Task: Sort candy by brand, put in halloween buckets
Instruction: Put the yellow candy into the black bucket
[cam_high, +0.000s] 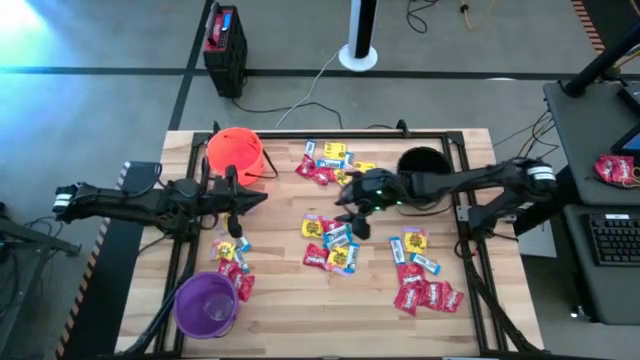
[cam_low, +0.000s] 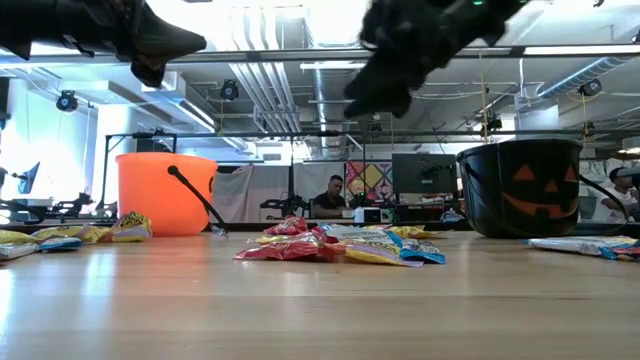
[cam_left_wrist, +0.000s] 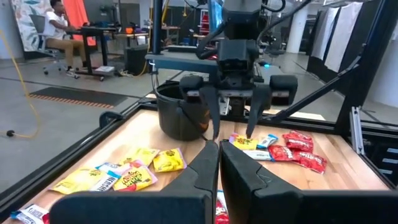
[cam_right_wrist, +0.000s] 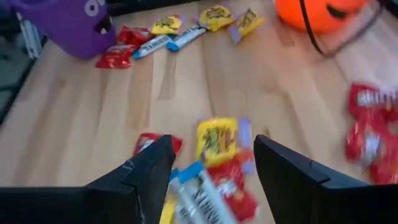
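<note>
Your pale plank wooden bench (cam_high: 280, 300) carries scattered small wrapped candies (cam_high: 330, 243) in red, yellow and blue-and-white, with round orange (cam_high: 235, 152), black (cam_high: 422, 170) and purple plastic buckets (cam_high: 206, 305) at its edges. The right hand (cam_high: 352, 222) hangs released above the central candies; the left hand (cam_high: 237, 218) is clenched, empty. Beyond, a person (cam_low: 330, 197) sits at a desk.

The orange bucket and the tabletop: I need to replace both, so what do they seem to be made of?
The orange bucket looks like smooth moulded plastic: even bright colour, a soft sheen, a thin black handle. The tabletop looks like wood, probably butcher block: pale glued strips with visible grain and a slightly glossy finish.
</note>
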